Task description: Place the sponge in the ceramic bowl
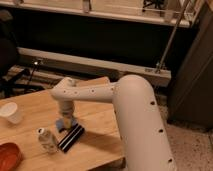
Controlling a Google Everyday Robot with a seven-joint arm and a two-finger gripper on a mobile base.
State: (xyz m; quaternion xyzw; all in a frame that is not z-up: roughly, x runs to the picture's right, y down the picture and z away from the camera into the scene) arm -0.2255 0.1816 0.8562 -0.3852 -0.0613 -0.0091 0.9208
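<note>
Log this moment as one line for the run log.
gripper: down at sponge, mid-table | sponge: on table beside striped black block | ceramic bowl: table corner, without sponge

Wooden tabletop (92,129). On it: white cup (11,112) far left, red bowl (9,156) at front left, small bottle (47,140), black striped block (71,137) beside bottle, blue sponge (62,124) just behind block. Robot's hand (67,120) down at blue sponge.

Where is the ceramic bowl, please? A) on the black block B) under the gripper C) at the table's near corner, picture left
C: the ceramic bowl sits at the table's near corner at picture left, well apart from the gripper, which is down at the sponge beside the black striped block.
</note>
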